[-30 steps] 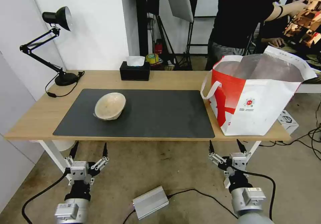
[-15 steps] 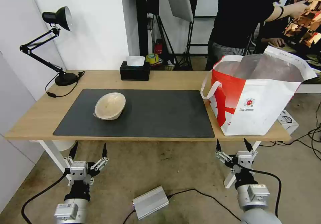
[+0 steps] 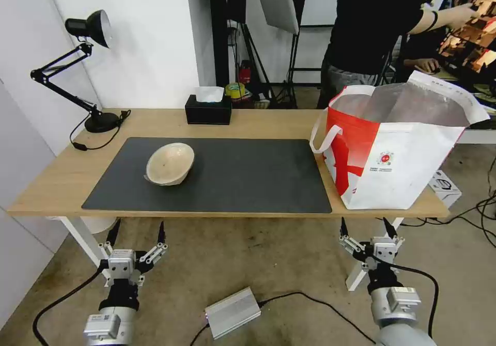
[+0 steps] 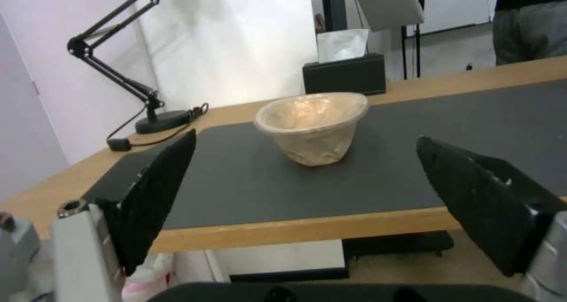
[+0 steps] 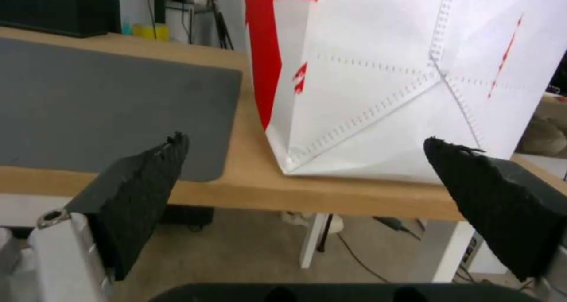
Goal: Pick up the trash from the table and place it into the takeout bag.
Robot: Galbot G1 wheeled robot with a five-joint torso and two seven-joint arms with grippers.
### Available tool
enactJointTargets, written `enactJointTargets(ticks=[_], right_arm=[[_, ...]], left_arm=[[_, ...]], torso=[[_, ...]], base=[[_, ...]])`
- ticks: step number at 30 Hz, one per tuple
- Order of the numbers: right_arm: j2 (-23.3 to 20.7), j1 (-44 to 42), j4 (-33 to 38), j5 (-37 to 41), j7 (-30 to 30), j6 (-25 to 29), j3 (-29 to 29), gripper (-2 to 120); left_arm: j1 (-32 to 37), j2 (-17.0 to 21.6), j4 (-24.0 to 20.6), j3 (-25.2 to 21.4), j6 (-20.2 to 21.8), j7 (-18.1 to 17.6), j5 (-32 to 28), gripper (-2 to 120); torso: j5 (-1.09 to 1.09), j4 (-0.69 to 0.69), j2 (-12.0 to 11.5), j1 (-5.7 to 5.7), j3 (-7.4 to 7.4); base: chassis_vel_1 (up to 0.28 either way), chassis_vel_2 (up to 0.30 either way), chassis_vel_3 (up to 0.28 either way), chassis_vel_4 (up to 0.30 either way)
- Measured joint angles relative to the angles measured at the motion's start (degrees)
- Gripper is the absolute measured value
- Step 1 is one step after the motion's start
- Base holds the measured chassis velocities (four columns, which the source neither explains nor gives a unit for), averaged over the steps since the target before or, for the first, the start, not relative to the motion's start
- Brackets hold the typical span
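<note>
A shallow beige paper-like bowl [image 3: 170,163] sits upright on the left half of the dark grey mat [image 3: 248,181] that covers the middle of the light-wood tabletop [image 3: 57,181]. The white and red takeout bag [image 3: 398,150] stands open at the tabletop's right end, just beside the mat's edge. Both arms hang below the tabletop's front edge: the left tool [image 3: 136,232] is spread wide and empty, facing the bowl, and the right tool [image 3: 365,228] is likewise wide open and empty beneath the bag.

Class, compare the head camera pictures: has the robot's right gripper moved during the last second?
Yes. The right gripper has drifted toward the robot's right, below the table's front edge, now nearer the white table leg. It is open.
</note>
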Motion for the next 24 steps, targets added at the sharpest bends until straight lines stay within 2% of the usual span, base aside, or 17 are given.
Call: enactJointTargets(ticks=[24], right_arm=[[-2.8,0.1,-1.6,-0.6,-1.6,0.9,-0.7,100]], left_arm=[[-0.2,0.2,-0.1,-0.3,0.0,0.0,-0.2,100]], torso=[[0.0,0.0,0.0,0.0,0.0]], base=[[0.0,0.0,0.0,0.0]])
